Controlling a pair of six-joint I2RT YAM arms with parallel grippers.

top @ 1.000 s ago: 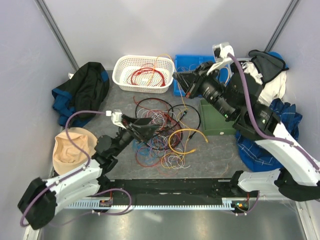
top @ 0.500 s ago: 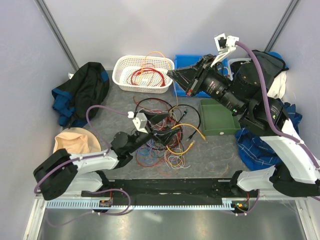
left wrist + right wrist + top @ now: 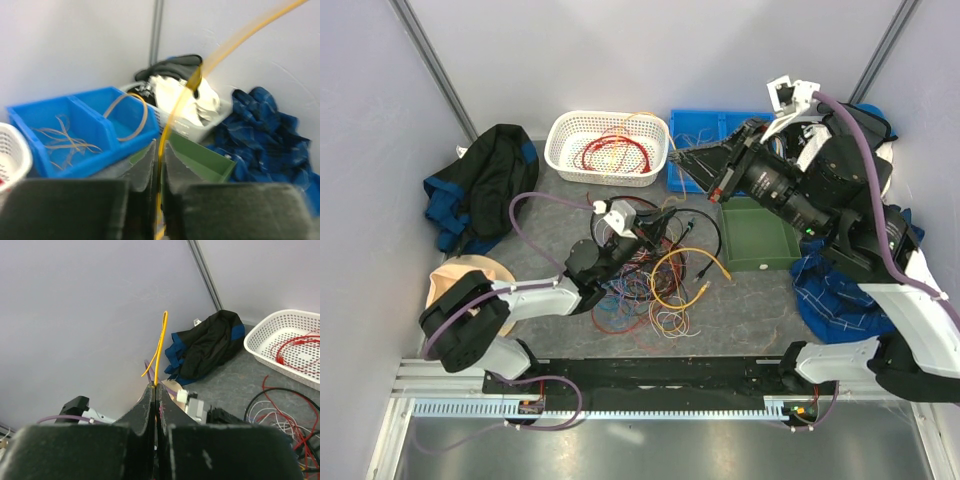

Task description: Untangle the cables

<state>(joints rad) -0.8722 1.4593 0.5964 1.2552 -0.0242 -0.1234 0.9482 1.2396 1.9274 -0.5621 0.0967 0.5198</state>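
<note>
The cables point(image 3: 638, 272) lie as a tangle of red, black, white, purple and yellow loops mid-table. My left gripper point(image 3: 655, 222) reaches over the tangle's far side. In the left wrist view it point(image 3: 160, 142) is shut on a yellow-orange cable point(image 3: 181, 99) that runs up and to the right. My right gripper point(image 3: 678, 160) hangs raised above the table's far side. The right wrist view shows it point(image 3: 156, 387) shut on a thin yellow cable point(image 3: 160, 340) whose end sticks up past the tips. A yellow loop point(image 3: 670, 272) lies in the tangle.
At the back a white basket point(image 3: 560, 150) holds red and orange cables. Next to it is a blue bin point(image 3: 695, 125), and a green bin point(image 3: 760, 250) sits on the right. A dark jacket point(image 3: 485, 180) and tan hat point(image 3: 455, 285) lie left. Blue checked cloth point(image 3: 820, 295) lies right.
My left arm stretched forward over the tangle and its jaws went from open to shut on the yellow-orange cable. My right arm rose a little with its yellow cable.
</note>
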